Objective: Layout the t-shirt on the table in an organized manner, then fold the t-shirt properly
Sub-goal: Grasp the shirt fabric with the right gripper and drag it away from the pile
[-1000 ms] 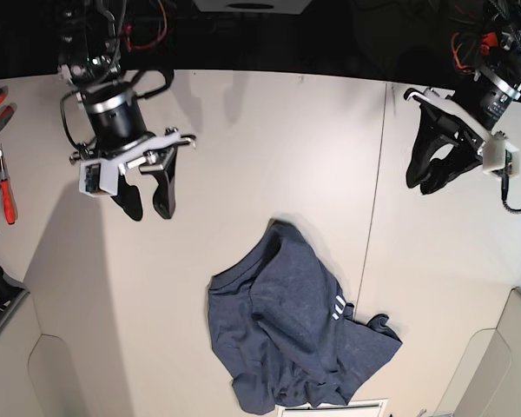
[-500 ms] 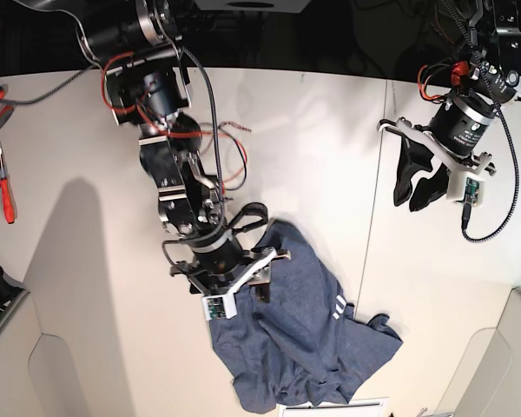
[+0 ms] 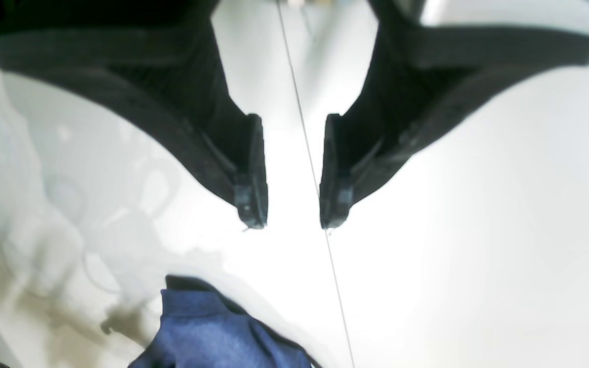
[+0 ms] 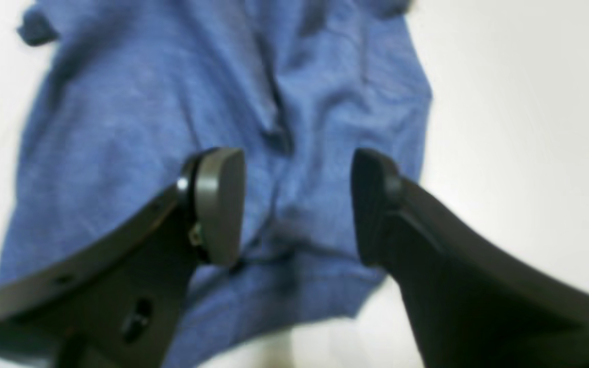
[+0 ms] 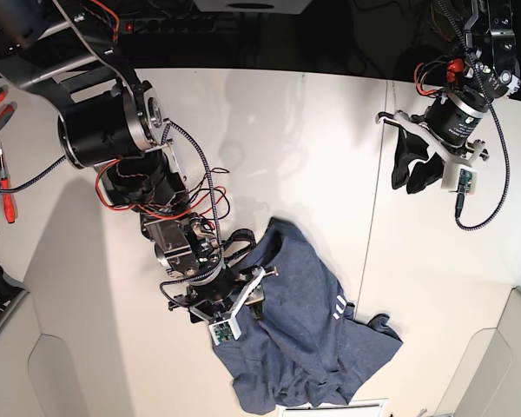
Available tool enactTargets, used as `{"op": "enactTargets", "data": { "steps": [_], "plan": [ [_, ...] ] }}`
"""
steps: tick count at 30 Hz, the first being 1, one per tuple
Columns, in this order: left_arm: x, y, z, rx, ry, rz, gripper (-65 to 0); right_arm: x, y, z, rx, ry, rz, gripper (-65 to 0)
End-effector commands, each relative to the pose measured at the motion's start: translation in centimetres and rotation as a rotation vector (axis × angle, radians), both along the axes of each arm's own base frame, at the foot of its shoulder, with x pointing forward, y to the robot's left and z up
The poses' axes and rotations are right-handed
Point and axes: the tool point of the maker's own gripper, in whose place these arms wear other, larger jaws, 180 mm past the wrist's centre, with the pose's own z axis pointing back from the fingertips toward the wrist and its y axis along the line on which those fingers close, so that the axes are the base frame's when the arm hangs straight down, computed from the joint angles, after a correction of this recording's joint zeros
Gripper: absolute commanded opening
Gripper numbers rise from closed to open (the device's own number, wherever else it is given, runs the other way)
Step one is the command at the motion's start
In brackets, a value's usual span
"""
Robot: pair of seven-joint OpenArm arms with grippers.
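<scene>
Base view shows the t-shirt (image 5: pixel 295 339) lying crumpled on the table (image 5: pixel 286 148), bunched toward the near edge, with white lettering showing on one fold and ridges running through the cloth. The right gripper (image 5: pixel 243 278) is down over the shirt's upper left edge. In the right wrist view its fingers (image 4: pixel 220 204) stand wide apart with a raised fold of blue cloth between them, not yet pinched. The left gripper (image 5: pixel 417 169) hangs well apart from the shirt, over bare table beside the thin seam line (image 3: pixel 315 184); its fingers are part-way open and hold nothing.

The shirt looks light, soft and limp. It will sag and drag rather than keep any shape, and a pinch in the middle would likely only lift a hump. Hems, shoulder seams or sleeve edges would probably give a firmer hold, as the cloth is doubled there. Taking two corners, one in each gripper, should let it be pulled flat; the smooth table should let it slide easily.
</scene>
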Motion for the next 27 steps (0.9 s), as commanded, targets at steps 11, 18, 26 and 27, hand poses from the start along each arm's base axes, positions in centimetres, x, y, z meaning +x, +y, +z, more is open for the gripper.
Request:
{"op": "enactTargets", "data": {
  "steps": [11,18,26,27],
  "plan": [
    [0.7,0.1,1.3,-0.004,-0.047,-0.004,-43.9,-0.6,0.5,0.2,0.044,-0.046,-0.008,-31.9],
    [1.4,0.1,1.8,-0.003,-0.064,-0.004,-43.9,-4.8,-0.3,-4.8,0.064,0.066,-0.059,-32.1],
    [1.4,0.1,1.6,0.000,-0.049,-0.006,-43.9,-5.1,-5.9,-6.6,-0.074,0.063,-0.114,-37.3],
    [1.3,0.1,1.5,0.000,-0.049,-0.006,-43.9,-5.0,-7.0,-6.8,-0.103,0.057,-0.123,-37.3]
  ]
}}
